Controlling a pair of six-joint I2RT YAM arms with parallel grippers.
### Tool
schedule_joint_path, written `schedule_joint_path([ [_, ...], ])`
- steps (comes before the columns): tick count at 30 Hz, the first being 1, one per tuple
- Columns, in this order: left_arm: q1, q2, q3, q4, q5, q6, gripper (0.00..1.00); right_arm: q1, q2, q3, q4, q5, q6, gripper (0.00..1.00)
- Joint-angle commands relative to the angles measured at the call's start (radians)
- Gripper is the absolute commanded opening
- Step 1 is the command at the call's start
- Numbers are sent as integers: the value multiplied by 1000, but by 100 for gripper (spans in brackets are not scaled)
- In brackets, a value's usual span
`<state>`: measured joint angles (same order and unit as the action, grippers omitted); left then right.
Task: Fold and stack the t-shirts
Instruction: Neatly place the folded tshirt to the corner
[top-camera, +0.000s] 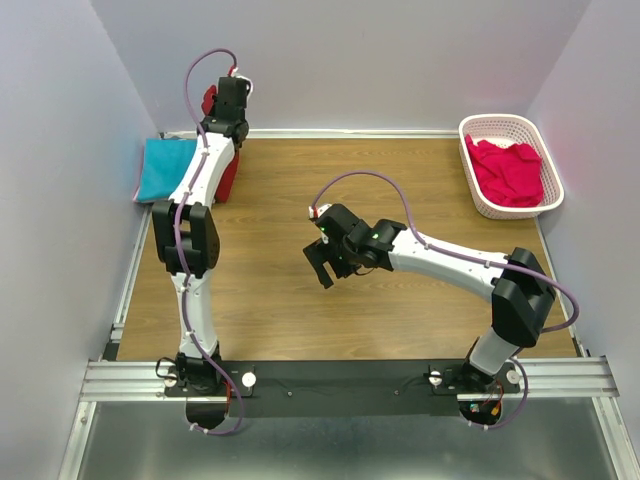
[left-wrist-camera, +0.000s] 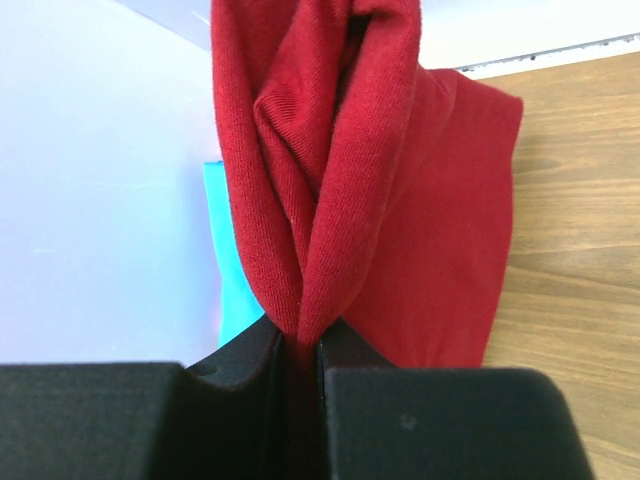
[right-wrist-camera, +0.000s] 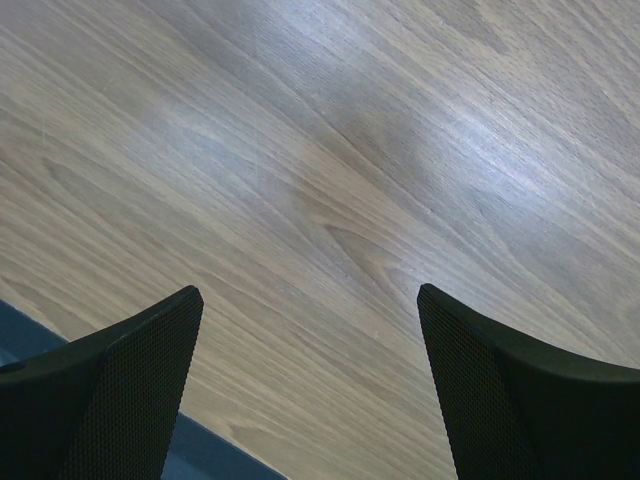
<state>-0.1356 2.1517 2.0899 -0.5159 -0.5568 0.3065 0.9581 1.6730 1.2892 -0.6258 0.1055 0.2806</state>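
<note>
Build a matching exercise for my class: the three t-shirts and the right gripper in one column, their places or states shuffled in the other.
1 dark red t-shirt
2 turquoise t-shirt
3 pinkish-red t-shirt
4 right gripper

A in the white basket
B open above the table
C pinched in the left gripper
D flat in the far left corner

Pairs: 1-C, 2-D, 3-A, 4-B

Three t-shirts: one dark red (left-wrist-camera: 440, 200), one turquoise (top-camera: 165, 168), one pinkish-red (top-camera: 508, 170); one basket (top-camera: 549, 205); two claws (left-wrist-camera: 300, 345) (right-wrist-camera: 308, 293).
</note>
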Motion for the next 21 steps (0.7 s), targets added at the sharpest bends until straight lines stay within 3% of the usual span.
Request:
schedule_joint_path([
  [1, 21, -61, 58, 2, -42, 8, 0, -2, 14, 28, -20, -9, 11, 95],
  [21, 105, -82, -13, 62, 14, 14, 0, -2, 45, 51, -37, -23, 8, 95],
])
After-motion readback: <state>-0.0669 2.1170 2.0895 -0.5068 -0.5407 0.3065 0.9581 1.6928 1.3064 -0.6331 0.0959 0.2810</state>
